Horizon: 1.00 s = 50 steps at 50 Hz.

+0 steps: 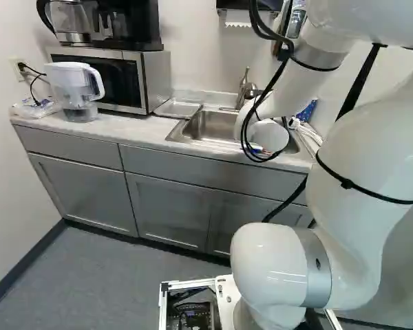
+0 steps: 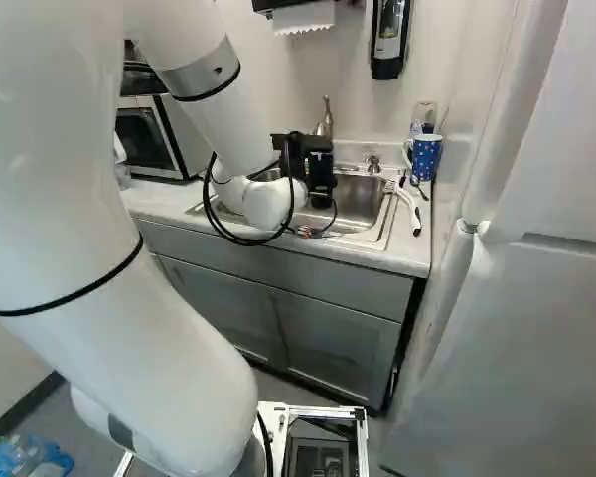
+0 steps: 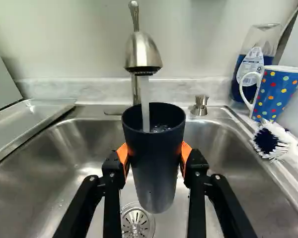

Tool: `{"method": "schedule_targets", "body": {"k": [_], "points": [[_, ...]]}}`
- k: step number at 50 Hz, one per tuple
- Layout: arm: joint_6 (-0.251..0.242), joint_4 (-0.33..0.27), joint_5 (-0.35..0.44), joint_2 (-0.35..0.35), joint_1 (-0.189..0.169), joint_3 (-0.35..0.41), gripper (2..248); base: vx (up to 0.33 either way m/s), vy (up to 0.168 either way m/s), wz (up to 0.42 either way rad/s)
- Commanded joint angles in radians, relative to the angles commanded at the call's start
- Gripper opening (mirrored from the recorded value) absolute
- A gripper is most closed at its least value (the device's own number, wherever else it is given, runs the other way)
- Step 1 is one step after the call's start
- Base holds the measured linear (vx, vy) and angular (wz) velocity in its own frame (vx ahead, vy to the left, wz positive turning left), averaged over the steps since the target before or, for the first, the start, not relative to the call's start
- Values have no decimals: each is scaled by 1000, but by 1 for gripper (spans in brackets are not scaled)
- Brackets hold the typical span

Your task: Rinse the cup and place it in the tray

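Black tumbler [image 3: 155, 163] mouth-up over the sink basin [image 3: 74, 153], above the drain [image 3: 136, 222], under the faucet [image 3: 141, 52]; water stream [image 3: 145, 101] runs into it. Spout sits above the rim with a gap, so headroom is tight straight up. Basin walls are well apart from the fingers on both sides; back ledge is closer, with the soap pump [image 3: 200, 105] on it. Metal tray [image 3: 27, 121] is beside the basin, on the microwave [image 1: 141, 79] side; polka-dot mug [image 3: 277, 94] and scrub brush [image 3: 268, 140] are on the opposite side. Gripper [image 2: 321, 179]: fingers part-open, clamped on the tumbler, orange pads [image 3: 123, 156] against opposite sides below the rim.
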Motion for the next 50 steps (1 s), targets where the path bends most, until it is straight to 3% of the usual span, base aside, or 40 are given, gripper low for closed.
{"method": "schedule_targets", "body": {"k": [29, 50], "points": [[0, 0, 0, 0, 3, 0, 121, 0, 0, 0], [0, 0, 0, 4, 64, 4, 121, 0, 0, 0]]}}
